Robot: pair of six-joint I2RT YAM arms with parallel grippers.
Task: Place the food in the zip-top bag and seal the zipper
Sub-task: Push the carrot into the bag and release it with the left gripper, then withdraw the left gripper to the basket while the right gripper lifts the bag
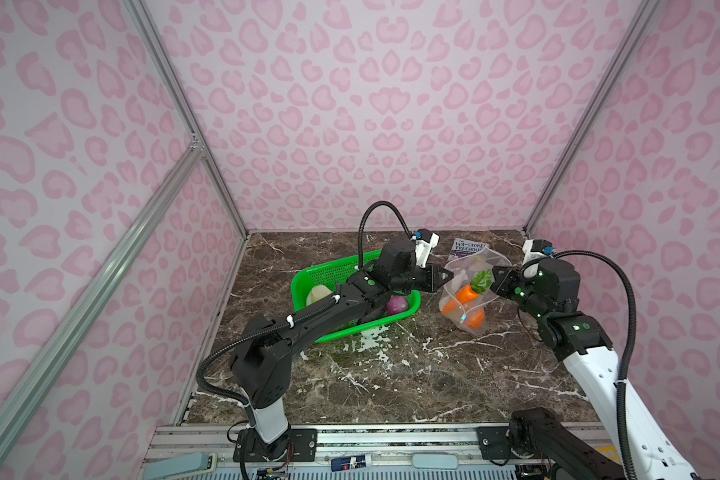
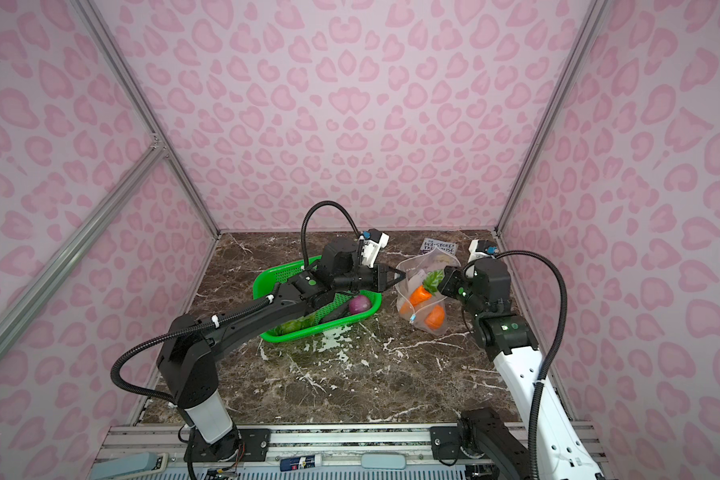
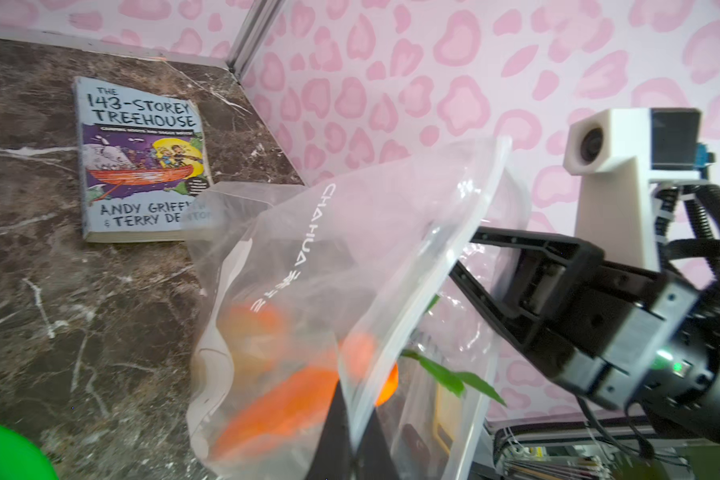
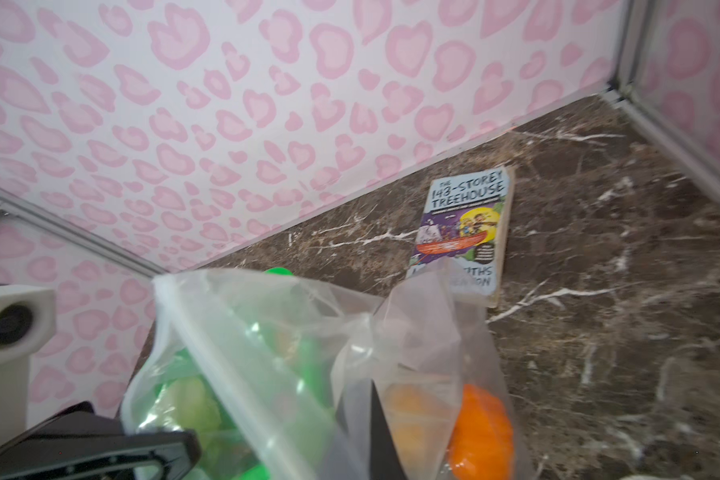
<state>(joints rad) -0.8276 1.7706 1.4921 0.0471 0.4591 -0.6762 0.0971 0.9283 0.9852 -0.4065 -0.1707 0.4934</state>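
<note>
Pinching the rim of the zip-top bag (image 1: 481, 259) with left gripper (image 1: 447, 275) and right gripper (image 1: 494, 277) both clamped tight, upright beside the green basket (image 1: 329, 270), likely risking a slip of film and spilled food (image 1: 466, 293).

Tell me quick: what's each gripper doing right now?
Left gripper: closed on the zip-top bag, at its edge.
Right gripper: closed on the zip-top bag, opposite side.
</note>
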